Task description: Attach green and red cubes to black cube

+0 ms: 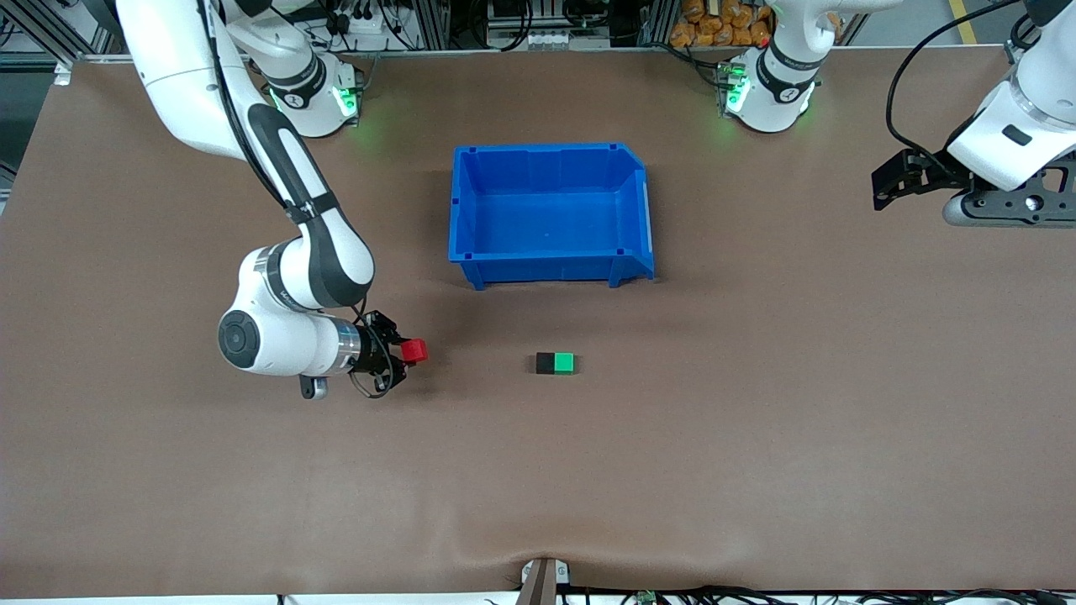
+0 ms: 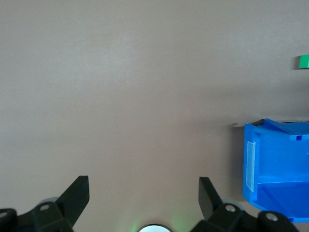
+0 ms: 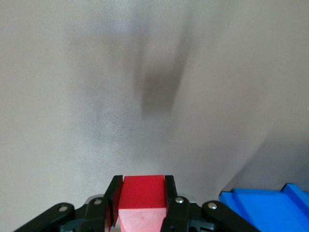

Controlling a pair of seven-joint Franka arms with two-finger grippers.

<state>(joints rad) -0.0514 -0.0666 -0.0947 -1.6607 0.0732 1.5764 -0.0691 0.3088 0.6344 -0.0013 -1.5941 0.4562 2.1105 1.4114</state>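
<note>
The black cube [image 1: 545, 363] and the green cube [image 1: 565, 362] sit pressed side by side on the brown table, nearer to the front camera than the blue bin; the green one is on the side toward the left arm's end. The left wrist view catches only the green cube [image 2: 303, 61] at its edge. My right gripper [image 1: 402, 351] is shut on the red cube [image 1: 413, 350], over bare table toward the right arm's end from that pair. In the right wrist view the red cube [image 3: 143, 193] fills the gap of the right gripper [image 3: 143, 182]. My left gripper [image 1: 879, 186] [image 2: 143, 191] waits open and empty at the left arm's end.
A blue bin [image 1: 546, 269] with nothing in it stands mid-table, between the cube pair and the robots' bases. Its wall also shows in the left wrist view as the bin [image 2: 275, 159] and in the right wrist view as the bin [image 3: 260, 212]. Brown mat lies all around.
</note>
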